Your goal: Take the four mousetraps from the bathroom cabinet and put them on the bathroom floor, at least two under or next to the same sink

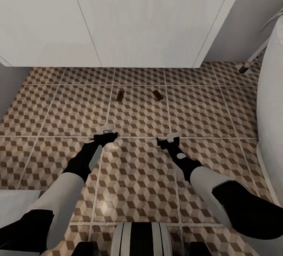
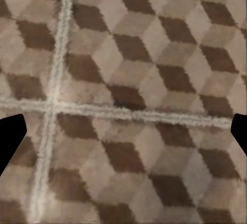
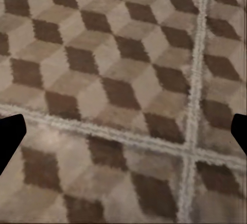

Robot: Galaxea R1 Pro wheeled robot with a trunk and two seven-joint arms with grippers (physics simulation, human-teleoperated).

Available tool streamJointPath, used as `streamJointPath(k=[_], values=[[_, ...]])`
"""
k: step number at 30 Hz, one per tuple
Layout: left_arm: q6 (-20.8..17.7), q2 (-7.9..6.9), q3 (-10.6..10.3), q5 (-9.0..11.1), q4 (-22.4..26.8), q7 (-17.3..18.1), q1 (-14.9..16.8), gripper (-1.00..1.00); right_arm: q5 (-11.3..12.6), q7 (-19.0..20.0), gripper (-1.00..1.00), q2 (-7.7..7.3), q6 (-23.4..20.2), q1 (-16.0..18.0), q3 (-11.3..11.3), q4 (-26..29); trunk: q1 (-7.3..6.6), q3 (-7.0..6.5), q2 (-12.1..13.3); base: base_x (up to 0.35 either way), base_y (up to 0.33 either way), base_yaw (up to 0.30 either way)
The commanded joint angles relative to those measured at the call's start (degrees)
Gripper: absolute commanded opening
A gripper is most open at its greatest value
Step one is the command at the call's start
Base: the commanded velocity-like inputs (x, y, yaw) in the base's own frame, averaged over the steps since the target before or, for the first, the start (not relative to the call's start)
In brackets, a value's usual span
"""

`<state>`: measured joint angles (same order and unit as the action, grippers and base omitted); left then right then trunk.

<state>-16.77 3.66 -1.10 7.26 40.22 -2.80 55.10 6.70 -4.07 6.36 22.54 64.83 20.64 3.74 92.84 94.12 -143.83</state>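
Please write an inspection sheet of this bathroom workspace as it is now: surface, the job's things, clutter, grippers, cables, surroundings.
Surface: bathroom floor, cube-pattern tiles with pale grout lines.
Job's things: two mousetraps lie on the floor in front of the white sink block, apart from each other: left mousetrap, right mousetrap. Neither is held.
Clutter: nothing seen.
Grippers: left gripper and right gripper hang low over the floor, short of the traps; wrist views show fingertips spread wide with bare tile between, so both open and empty.
Cables: nothing seen.
Surroundings: grey wall beside the sink block; a white curved body at the right edge; the robot's own base below.
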Motion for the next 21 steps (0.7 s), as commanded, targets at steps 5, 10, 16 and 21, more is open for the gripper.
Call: streamJointPath(k=[5, 10, 16, 21], values=[[3.7, -0.43, -0.1, 0.6, -3.2, -0.3, -1.4, 1.0, 0.7, 1.3, 1.0, -1.84, 0.8, -0.3, 0.5, -1.4, -0.13, -1.09, 0.1, 0.0, 0.0, 0.0], [7.7, -0.62, -0.1, 0.6, -8.3, -0.3, -1.9, 1.0, 0.6, 1.6, 1.0, -2.7, 2.9, -2.6, 0.5, -2.2, -0.26, -2.19, 0.1, 0.0, 0.0, 0.0], [13.8, -1.27, -0.1, 0.6, -15.9, -0.3, -2.1, 1.0, 0.6, 1.6, 1.0, -2.9, 3.8, -4.9, 0.5, -2.4, -0.42, -3.52, 0.2, 0.0, 0.0, 0.0], [17.1, -1.44, -0.1, 0.5, -22.4, 0.1, -2.1, 1.0, 0.5, 1.6, 1.0, -2.93, 4.1, -7.8, 0.5, -2.4, -0.55, -4.63, 0.3, 0.0, 0.0, 0.0]])
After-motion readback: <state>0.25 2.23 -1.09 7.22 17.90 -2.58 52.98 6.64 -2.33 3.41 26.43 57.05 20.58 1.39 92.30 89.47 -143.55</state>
